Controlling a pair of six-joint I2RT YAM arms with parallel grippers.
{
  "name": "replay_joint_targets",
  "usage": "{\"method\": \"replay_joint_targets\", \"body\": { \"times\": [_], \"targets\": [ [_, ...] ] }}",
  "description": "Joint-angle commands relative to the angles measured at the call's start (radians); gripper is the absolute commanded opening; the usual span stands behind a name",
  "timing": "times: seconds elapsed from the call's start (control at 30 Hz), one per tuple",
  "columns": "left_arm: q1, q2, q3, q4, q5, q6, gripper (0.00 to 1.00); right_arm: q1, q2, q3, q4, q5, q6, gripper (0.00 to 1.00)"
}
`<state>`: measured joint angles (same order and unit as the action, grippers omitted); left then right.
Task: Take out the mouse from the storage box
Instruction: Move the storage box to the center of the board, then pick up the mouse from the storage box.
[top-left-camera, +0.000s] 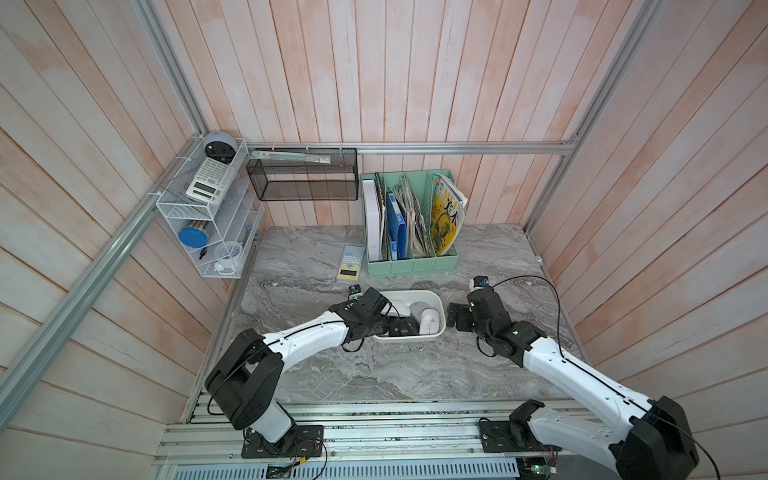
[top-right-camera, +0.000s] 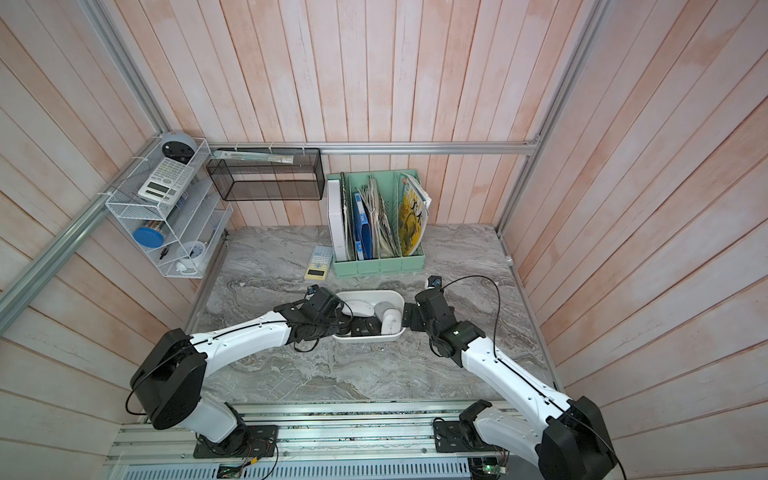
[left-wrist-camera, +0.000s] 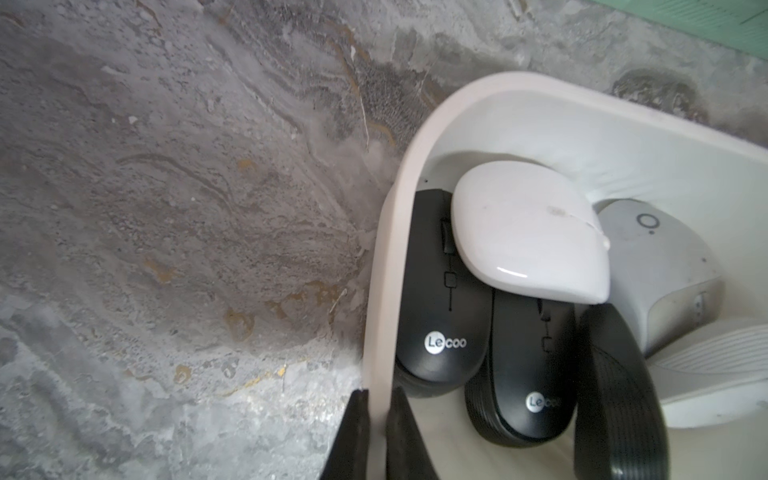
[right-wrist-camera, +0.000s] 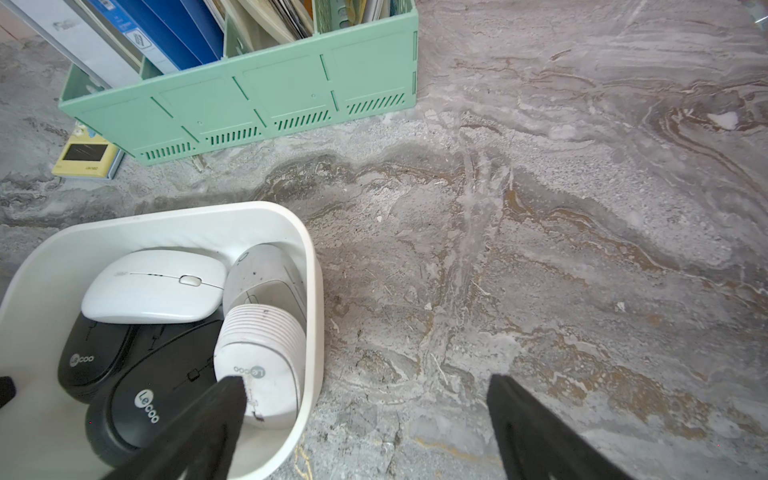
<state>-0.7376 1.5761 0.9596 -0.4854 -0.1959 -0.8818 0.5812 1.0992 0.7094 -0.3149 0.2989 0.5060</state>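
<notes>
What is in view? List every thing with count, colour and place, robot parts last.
storage box: one, white, mid-table
white mice: three, white, in the storage box
black mice: at least two, black, same box
file organiser: one, mint green, back of table
calculator: one, yellow and grey, beside the file organiser
mesh basket: one, black, back wall
wire rack: one, white, side wall
second calculator: one, white, in the wire rack
table: one, grey marble
left tool: one, black, shut on the storage box's rim
right tool: one, black, open, astride the storage box's opposite end
</notes>
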Motion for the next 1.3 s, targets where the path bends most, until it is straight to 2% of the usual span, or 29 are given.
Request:
{"method": "replay_joint_targets", "body": {
  "times": [0.0, 0.03, 0.2, 0.3, 0.47, 0.6, 0.73, 0.93, 1.07, 1.27],
  "targets": [
    [-0.012, -0.017, -0.018, 0.052, -0.011, 0.003, 0.03, 0.018, 0.021, 0.035, -0.014, 0.024, 0.017, 0.98],
    [-0.012, -0.018, -0.021, 0.052, -0.014, 0.003, 0.05, 0.021, 0.026, 0.038, -0.014, 0.024, 0.019, 0.98],
    [-0.012, -0.040, -0.034, 0.043, -0.039, 0.005, 0.34, 0.036, 0.035, 0.044, -0.019, 0.030, 0.020, 0.98],
    [-0.012, -0.062, -0.027, 0.000, -0.072, 0.018, 0.49, 0.038, 0.031, 0.052, -0.031, 0.046, 0.006, 0.97],
    [-0.013, -0.172, -0.027, -0.084, -0.128, 0.053, 0.62, 0.038, -0.017, 0.070, -0.082, 0.125, -0.058, 0.97],
    [-0.028, -0.278, -0.060, -0.073, -0.080, 0.086, 0.70, 0.037, -0.072, 0.046, -0.087, 0.116, -0.057, 0.97],
    [-0.094, -0.260, -0.032, -0.053, -0.016, 0.099, 0.74, 0.040, -0.103, 0.006, -0.079, 0.059, -0.011, 0.97],
    [-0.164, -0.069, 0.094, -0.033, 0.025, 0.084, 0.77, 0.057, -0.134, -0.058, -0.060, 0.056, 0.023, 0.98],
    [-0.174, 0.046, 0.173, -0.036, 0.031, 0.076, 0.77, 0.058, -0.147, -0.085, -0.045, 0.052, 0.029, 0.98],
    [-0.174, 0.133, 0.231, -0.014, 0.049, 0.064, 0.77, 0.058, -0.150, -0.100, -0.033, 0.050, 0.023, 0.98]
  ]
}}
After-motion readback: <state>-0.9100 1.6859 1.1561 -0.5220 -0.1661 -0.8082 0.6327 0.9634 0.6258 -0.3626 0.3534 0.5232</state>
